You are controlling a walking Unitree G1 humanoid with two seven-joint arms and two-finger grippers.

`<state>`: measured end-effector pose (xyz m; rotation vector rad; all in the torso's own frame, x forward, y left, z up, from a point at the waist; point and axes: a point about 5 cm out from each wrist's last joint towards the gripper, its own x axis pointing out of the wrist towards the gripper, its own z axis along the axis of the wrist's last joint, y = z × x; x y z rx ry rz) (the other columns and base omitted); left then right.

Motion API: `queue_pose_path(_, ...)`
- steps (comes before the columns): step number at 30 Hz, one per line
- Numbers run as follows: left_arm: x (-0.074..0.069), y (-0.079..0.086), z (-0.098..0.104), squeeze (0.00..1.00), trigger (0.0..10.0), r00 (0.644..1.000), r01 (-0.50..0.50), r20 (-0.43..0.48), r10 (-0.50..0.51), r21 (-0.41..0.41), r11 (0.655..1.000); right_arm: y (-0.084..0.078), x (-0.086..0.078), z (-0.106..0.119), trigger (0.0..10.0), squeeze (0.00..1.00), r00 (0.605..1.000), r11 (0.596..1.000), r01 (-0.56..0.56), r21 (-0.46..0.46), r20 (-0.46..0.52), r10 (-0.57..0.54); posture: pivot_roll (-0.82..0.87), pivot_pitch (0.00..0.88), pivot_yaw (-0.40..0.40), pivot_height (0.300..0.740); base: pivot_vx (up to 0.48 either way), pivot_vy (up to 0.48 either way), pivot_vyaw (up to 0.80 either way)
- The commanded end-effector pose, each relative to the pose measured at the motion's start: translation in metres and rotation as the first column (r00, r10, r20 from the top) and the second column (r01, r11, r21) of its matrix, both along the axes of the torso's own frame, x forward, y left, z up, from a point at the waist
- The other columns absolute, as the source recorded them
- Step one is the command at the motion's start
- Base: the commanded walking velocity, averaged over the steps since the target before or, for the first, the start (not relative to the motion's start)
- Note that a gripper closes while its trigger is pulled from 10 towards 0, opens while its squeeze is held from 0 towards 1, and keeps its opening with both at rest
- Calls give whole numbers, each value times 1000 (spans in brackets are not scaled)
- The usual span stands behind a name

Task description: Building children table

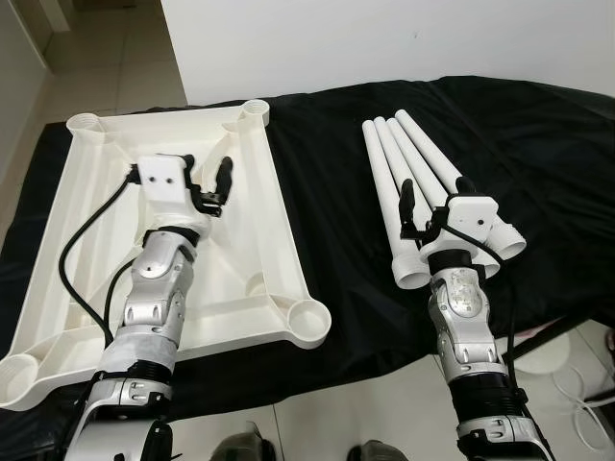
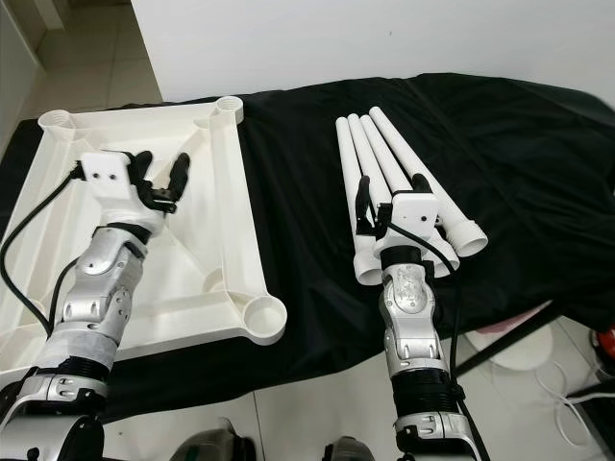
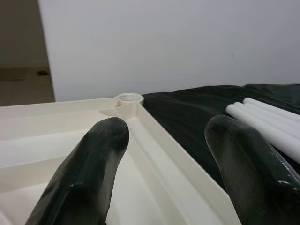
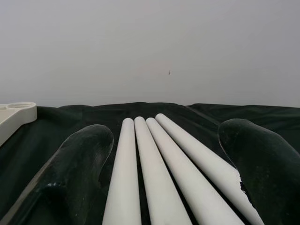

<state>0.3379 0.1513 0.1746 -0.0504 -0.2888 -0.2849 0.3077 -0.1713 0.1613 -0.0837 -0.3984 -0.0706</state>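
A white plastic table top (image 1: 252, 206) lies upside down on the left of a black-covered surface, with a round threaded socket (image 1: 309, 322) at each corner. Several white tube legs (image 1: 399, 154) lie side by side on the right. My left gripper (image 1: 207, 171) hovers open over the middle of the table top with nothing between its fingers. The left wrist view looks between the gripper (image 3: 164, 154) toward the far corner socket (image 3: 129, 98). My right gripper (image 1: 437, 187) stands open just above the near ends of the legs (image 4: 154, 164), straddling them.
A black cloth (image 1: 336, 134) covers the work surface, whose front edge runs just below my forearms. A white wall (image 1: 384, 38) stands behind. Tiled floor (image 1: 317, 423) lies in front, with a white round base (image 1: 553, 355) and cables at the lower right.
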Motion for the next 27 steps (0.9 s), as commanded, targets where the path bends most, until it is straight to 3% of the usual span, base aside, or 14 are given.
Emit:
queue_pose_path(1,-1,-2,-1,0,10000,1000,0,10,-1,37,999,-1,0,-1,10000,0,1000,1000,9,-2,-1,-9,4,0,28,740,0,0,0)
queue_pose_path(8,-3,-6,-2,0,10000,999,31,15,-31,49,998,-1,0,-2,10000,0,1000,1000,7,-1,-2,-7,3,0,28,740,0,-125,0)
queue_pose_path(17,-3,-7,-2,0,10000,1000,15,19,-17,72,997,-1,0,-2,10000,0,1000,1000,6,-1,-2,-6,3,0,28,740,0,-440,0)
queue_pose_path(27,-1,-5,-4,0,10000,1000,12,-8,-12,0,1000,0,0,-2,10000,0,1000,1000,4,-3,-5,-4,4,0,27,740,0,0,0)
